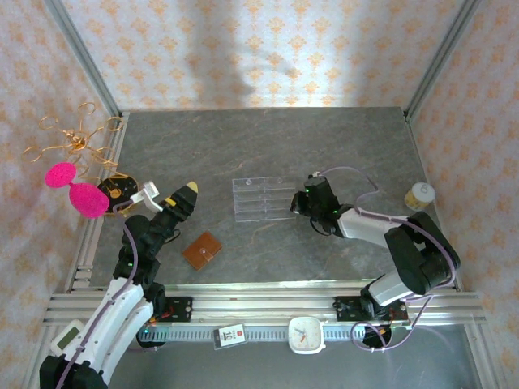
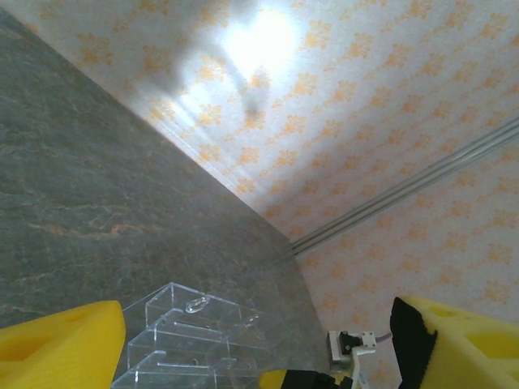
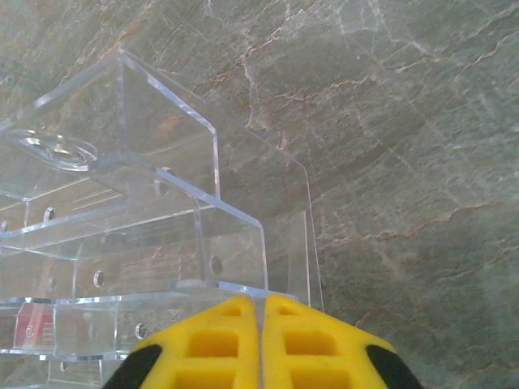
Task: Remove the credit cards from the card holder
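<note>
- Table (image 1: 243,142): grey veined stone-look surface, with patterned walls on three sides.
- Card holder (image 1: 202,250): brown leather, folded shut so its inside is hidden. It lies flat near the front edge of the table, left of centre, and neither claw touches it.
- Clear plastic tray (image 1: 263,197): compartmented, set at about the middle of the table, well apart from the card holder. The right wrist view shows a reddish patch (image 3: 39,328) in one lower compartment; what it is cannot be told.
- Left gripper (image 2: 261,348): yellow fingers (image 2: 61,340) stand wide apart with nothing between them. In the top view it is near the left edge of the table, beyond the card holder and to its left, pointing towards the tray.
- Right gripper (image 3: 261,340): yellow pads are pressed together along a thin seam, with nothing visible between them. It sits at the tray's right end, just beside the clear wall; whether they touch cannot be told.
- Left edge of the table: a gold wire stand (image 1: 77,142), two pink fluffy pieces (image 1: 81,190) and a black-and-gold disc (image 1: 117,190).
- Right edge of the table: a small pale-lidded jar (image 1: 419,194). Any print on it is too small to read.
- Front rail: a white square clock (image 1: 306,335) and a small white label (image 1: 233,335) with dark marks and a red square. The writing is not legible and no brand can be read.
</note>
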